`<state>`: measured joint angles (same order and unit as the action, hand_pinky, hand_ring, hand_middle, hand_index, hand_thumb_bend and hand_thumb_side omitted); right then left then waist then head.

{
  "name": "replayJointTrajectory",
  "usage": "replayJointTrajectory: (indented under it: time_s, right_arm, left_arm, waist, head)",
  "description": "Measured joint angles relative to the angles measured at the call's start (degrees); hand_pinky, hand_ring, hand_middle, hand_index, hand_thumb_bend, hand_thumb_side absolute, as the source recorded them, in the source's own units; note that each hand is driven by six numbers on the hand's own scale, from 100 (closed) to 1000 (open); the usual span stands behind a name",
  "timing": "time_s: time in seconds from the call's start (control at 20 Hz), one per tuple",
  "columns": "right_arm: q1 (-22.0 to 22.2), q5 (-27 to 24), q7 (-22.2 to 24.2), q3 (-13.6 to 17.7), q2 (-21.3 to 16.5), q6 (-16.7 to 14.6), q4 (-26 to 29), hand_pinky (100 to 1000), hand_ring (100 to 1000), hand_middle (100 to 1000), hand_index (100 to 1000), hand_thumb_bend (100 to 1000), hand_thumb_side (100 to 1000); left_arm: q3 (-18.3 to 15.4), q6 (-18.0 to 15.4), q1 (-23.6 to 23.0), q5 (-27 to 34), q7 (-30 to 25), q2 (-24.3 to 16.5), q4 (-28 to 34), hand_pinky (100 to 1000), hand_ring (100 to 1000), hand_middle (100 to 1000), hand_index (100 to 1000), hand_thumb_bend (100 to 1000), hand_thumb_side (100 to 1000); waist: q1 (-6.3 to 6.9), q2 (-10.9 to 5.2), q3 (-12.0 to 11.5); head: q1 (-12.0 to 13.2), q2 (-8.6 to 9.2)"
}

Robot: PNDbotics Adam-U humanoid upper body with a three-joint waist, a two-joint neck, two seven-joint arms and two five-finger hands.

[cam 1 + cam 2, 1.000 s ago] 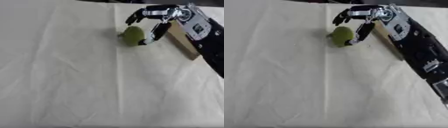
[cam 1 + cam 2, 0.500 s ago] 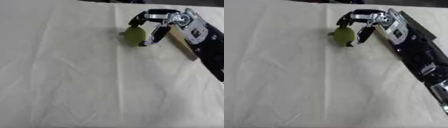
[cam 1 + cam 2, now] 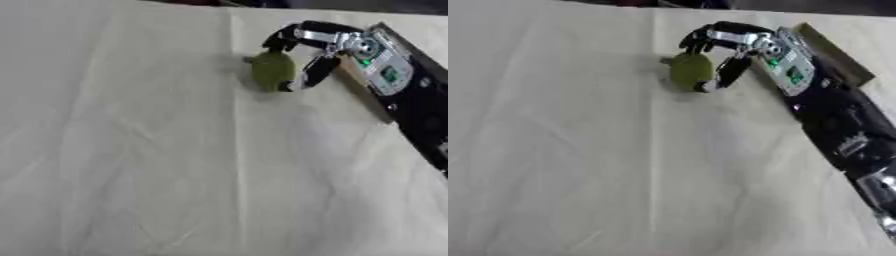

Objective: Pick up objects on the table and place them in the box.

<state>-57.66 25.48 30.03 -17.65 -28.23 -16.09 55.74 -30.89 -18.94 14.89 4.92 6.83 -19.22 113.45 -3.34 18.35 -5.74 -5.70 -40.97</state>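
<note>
Our right hand point(image 3: 324, 47) has its fingers point(image 3: 284, 36) curled around the green fruit point(image 3: 272, 70) on the far counter point(image 3: 131, 150), which we judge light, smooth and roundish, best held across its middle.

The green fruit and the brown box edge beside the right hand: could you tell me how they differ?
The green fruit is small and rounded; the box edge is long and straight. The fruit is olive green, the box edge tan brown. The right hand curls round the fruit, while the box edge is partly hidden behind the arm. Both lie on the cream cloth.
</note>
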Motion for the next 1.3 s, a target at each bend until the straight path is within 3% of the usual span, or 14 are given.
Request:
replayJointTrajectory:
  time_s: [0.65, 0.8, 1.0, 1.15, 1.25, 1.3]
  right_arm:
    - [0.2, 3.9, -3.8, 1.2, 2.0, 0.3, -2.5, 816, 788, 738, 894, 471, 100]
    - [0.2, 4.9, -4.9, 1.7, 2.6, 0.5, -2.9, 795, 763, 691, 873, 452, 100]
    - [0.2, 6.5, -6.9, 2.1, 3.4, 1.0, -4.2, 759, 707, 640, 810, 362, 100]
    - [0.1, 7.1, -7.9, 2.3, 3.9, 0.8, -4.7, 706, 633, 592, 764, 186, 100]
    - [0.0, 7.1, -8.4, 2.5, 4.1, 0.8, -5.0, 680, 607, 575, 744, 100, 100]
    - [0.0, 6.9, -8.6, 2.6, 4.2, 0.8, -5.3, 667, 594, 567, 736, 100, 100]
  left_arm:
    - [0.0, 0.0, 0.2, 0.1, -0.5, 0.2, 0.0, 528, 627, 648, 735, 100, 352]
    - [0.0, 0.1, 0.2, 0.1, -0.7, 0.3, 0.0, 527, 627, 648, 735, 100, 355]
    - [0.0, 0.2, 0.3, 0.2, -0.9, 0.7, 0.0, 527, 628, 649, 735, 100, 358]
    - [0.0, 0.3, 0.3, 0.2, -1.0, 0.7, 0.0, 527, 628, 649, 735, 100, 361]
    - [0.0, 0.3, 0.3, 0.2, -1.1, 0.7, 0.0, 527, 629, 649, 735, 100, 361]
    - [0.0, 0.3, 0.3, 0.3, -1.1, 0.7, 0.0, 527, 629, 649, 735, 100, 362]
  waist:
    - [0.07, 0.54, -0.3]
    - [0.09, 0.7, -0.4]
    - [0.11, 0.8, -0.5]
    - [0.14, 0.94, -0.6]
    - [0.15, 1.0, -0.6]
    - [0.16, 1.01, -0.6]
  head:
    - [-0.5, 0.31]
    - [-0.6, 0.35]
    - [-0.7, 0.73]
    - [-0.8, 0.74]
    - [-0.9, 0.74]
    - [-0.9, 0.74]
